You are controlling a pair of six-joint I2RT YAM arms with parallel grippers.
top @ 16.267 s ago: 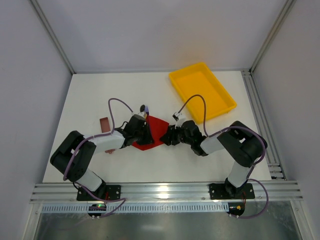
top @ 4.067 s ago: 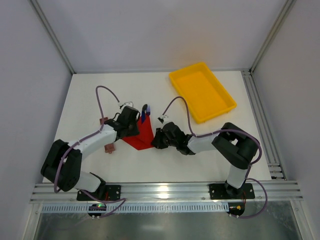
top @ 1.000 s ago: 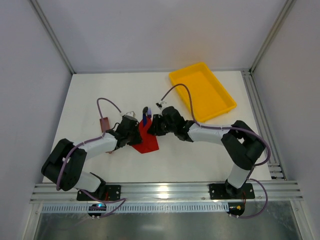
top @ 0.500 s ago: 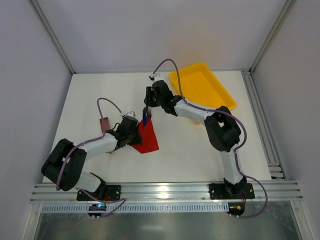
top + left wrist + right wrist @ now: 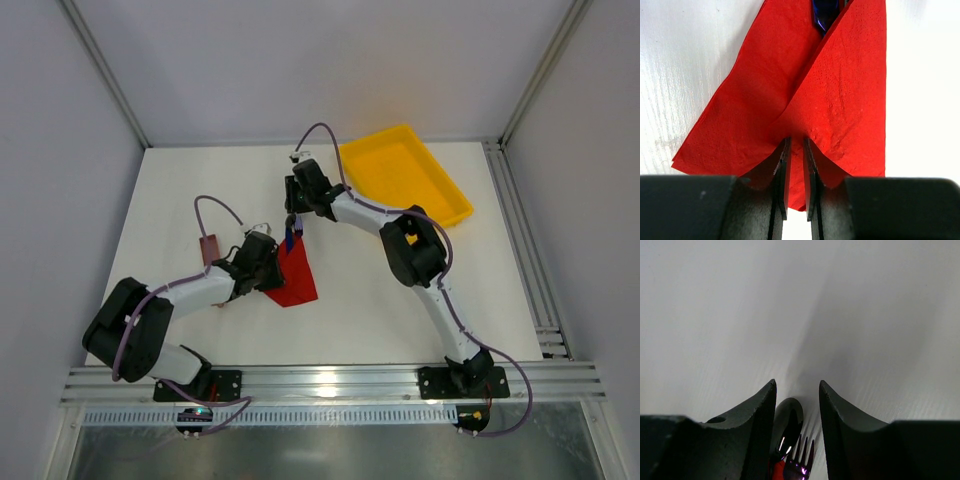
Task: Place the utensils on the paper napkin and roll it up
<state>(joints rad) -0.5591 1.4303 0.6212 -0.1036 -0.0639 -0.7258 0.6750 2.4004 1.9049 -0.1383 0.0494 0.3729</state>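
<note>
Left tool [image 5: 795,143]: fingers drawn almost together, a thin ridge of red paper nipped between them. It holds the paper napkin [image 5: 850,100] by the near corner, low against the desk [image 5: 180,190].

Paper napkin: runs straight out ahead of the left tool's tips. No longer a flat square. Two flaps are folded inward and meet in a V, and the flap on the tool's right side overlaps the other. In the notch of the V, dead ahead and at the far end, a sliver of blue-purple handle shows.

Utensils [image 5: 290,233]: lying along the napkin's length under the flaps, heads poking out past the far edge. On the right wrist view they sit just below and between the right tool's fingers: black spoon [image 5: 788,422] bowl-up, close against one finger, with the blue-purple fork [image 5: 801,457] tines beside it.

Right tool [image 5: 797,385]: fingers held apart, nothing clamped. It hovers over the utensil heads, on the end of the bundle opposite the left tool [image 5: 270,275]. From above, the right tool [image 5: 292,212] reaches in from the right side. Whether a finger actually touches the spoon cannot be told.

Other items: yellow tray [image 5: 400,185] well off behind the right tool; brownish-red block [image 5: 209,247] off to the outer side of the left tool. Neither is involved.

Progress, as judged: placing appears done, since both utensils are on the paper. The wrap is begun but loose, a fold rather than a roll. Left to do: turn the bundle over itself until the napkin closes snug round the handles.
</note>
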